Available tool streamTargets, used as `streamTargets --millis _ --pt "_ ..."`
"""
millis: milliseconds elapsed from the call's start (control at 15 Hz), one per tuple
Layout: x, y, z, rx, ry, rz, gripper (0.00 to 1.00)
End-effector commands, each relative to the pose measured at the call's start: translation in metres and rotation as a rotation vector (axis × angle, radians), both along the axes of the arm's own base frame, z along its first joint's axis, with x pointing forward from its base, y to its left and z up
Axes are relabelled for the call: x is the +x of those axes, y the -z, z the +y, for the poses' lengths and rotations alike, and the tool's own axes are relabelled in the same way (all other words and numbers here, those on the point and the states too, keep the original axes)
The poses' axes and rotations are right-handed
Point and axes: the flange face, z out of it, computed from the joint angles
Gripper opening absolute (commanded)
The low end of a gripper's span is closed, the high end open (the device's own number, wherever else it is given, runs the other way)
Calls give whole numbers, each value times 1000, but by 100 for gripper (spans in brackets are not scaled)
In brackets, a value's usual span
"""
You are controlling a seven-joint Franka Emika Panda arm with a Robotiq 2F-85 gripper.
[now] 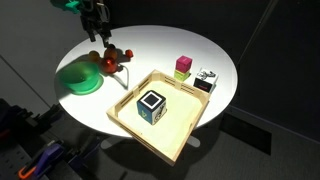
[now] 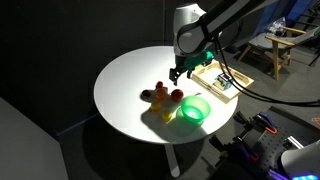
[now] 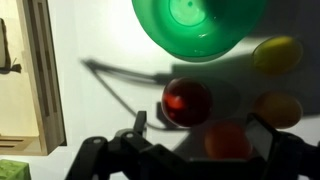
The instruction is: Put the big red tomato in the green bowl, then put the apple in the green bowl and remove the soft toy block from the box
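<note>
Under the open, empty gripper (image 3: 200,125), the big red tomato (image 3: 187,100) sits at six o'clock of the green bowl (image 3: 190,25); it is likely light, stiff and slippery, so pinch across its widest middle.

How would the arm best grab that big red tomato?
Grip the big red tomato across its widest middle, coming down from above. It is round and sits on the table, with other fruits close on one side, so the gripper, jaws open, should straddle its freer sides.
</note>
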Motion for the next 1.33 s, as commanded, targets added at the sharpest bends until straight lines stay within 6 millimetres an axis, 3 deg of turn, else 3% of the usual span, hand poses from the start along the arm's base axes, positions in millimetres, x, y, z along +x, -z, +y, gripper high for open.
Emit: streamTargets --millis 0,733,1267 --pt "13 11 1 -36 -94 1 100" --pt "36 53 4 -11 -247 -18 100" --pt "37 73 11 10 -260 -44 100"
